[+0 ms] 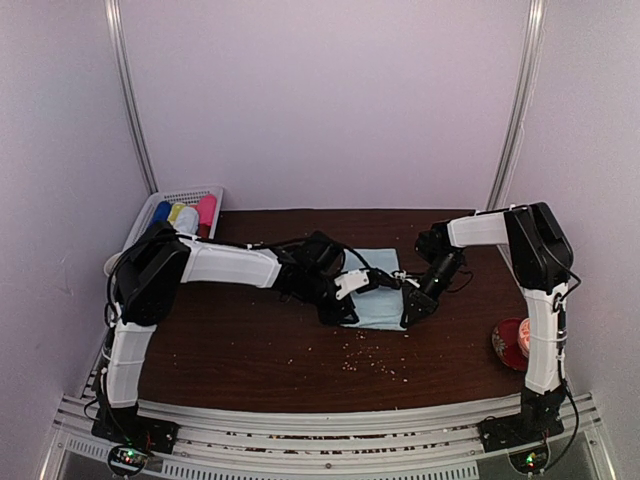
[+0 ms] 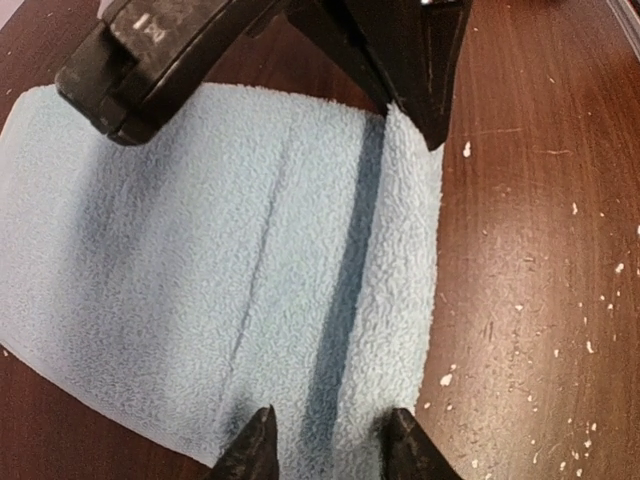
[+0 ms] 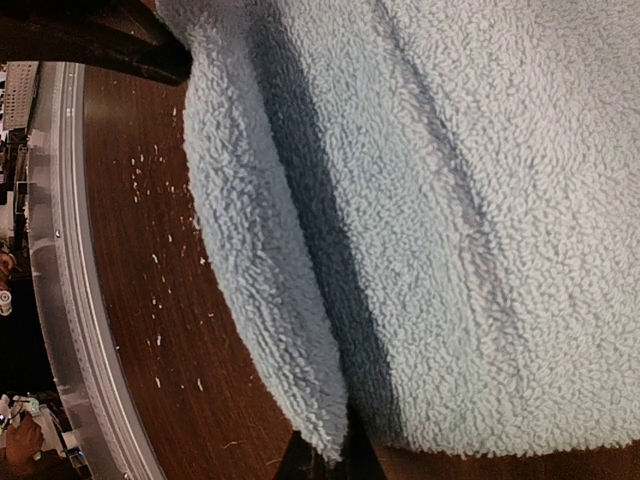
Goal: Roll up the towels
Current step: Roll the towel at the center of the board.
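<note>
**Left claw** (image 2: 330,452): the jaws stand partly apart, at a narrow-to-medium gap. Two fingertips (image 2: 255,450) are visible, one on each side of a raised fold (image 2: 400,260) in the towel (image 2: 200,280). A strip of shadow separates the fold from one fingertip. It cannot be told whether the other fingertip touches the cloth.

**Right claw** (image 3: 322,462): the jaws are closed and pinch the same fold at its opposite end. In the right wrist view the towel's turned-over edge runs directly into the closed tips.

**Towel:** one pale blue towel is in view. It lies flat near the centre of the surface (image 1: 250,350), between the two claws. One fold is present, turned over along the towel's near edge, on the side facing the arm bases. One faint crease runs parallel to the fold, farther in across the flat part.

**Surface:** dark brown wood. Many small pale crumbs (image 1: 365,362) are scattered on it, just beyond the towel's near edge.

**Periphery:**
- One white slatted basket (image 1: 150,205) sits at the far left corner, well apart from the towel. Four roll ends can be counted in it: blue, yellow, a pale one and pink.
- One round red object (image 1: 508,340) sits near the right edge beside the right arm. It is too blurred to identify.
</note>
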You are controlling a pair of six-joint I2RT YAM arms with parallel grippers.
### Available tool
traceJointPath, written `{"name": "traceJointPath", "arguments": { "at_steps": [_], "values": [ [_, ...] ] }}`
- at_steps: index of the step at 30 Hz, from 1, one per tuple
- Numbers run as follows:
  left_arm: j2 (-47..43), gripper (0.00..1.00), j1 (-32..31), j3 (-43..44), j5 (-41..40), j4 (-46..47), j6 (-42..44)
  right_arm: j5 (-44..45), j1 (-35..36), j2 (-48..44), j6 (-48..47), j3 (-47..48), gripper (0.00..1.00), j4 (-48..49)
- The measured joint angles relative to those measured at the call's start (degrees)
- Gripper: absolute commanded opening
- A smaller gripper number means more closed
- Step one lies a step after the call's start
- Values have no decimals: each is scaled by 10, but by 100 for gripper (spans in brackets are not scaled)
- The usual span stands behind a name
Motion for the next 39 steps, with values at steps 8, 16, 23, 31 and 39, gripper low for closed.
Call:
{"name": "traceJointPath", "arguments": {
  "at_steps": [8, 16, 23, 31, 39],
  "values": [
    [0, 27, -1, 3, -31, 2, 2, 0, 0, 0, -2, 0, 0, 0],
    [11, 25, -1, 4, -59, 7, 2, 0, 0, 0, -4, 1, 8, -2],
    [17, 23, -2, 6, -79, 17, 2, 4, -4, -4, -12, 1, 24, -10],
    [20, 22, -2, 6, -90, 22, 2, 16, -21, -70, -30, 1, 15, -12],
    [21, 21, -2, 6, -90, 26, 2, -41, -25, -98, -80, 17, 0, -48]
  ]
}}
